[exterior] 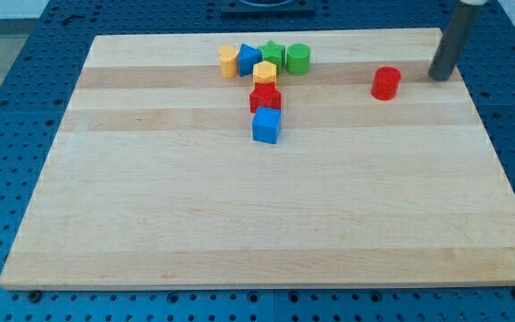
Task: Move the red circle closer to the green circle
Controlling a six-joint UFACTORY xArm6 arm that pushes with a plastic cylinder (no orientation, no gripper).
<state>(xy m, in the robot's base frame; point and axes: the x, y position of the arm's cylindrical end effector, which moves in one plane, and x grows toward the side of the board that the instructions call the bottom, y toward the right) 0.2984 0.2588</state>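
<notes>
Pale wooden desk (pixel 240 215) fills most of the camera view. Red circle block (pixel 385 83) sits toward the view's right, well apart from the green circle block (pixel 298 58). My tip (pixel 440 78) stands right of it; no hand exists.

Counter (pixel 240 215): pale wood, planked bands, smooth matt finish, visible grain. Red circle (pixel 385 83), green circle (pixel 298 59), blue cube (pixel 266 126): smooth, plastic-looking, slight sheen. Rod above my tip (pixel 439 78): dark, matt. Surrounding base (pixel 7 107): blue, perforated, metal-looking.
</notes>
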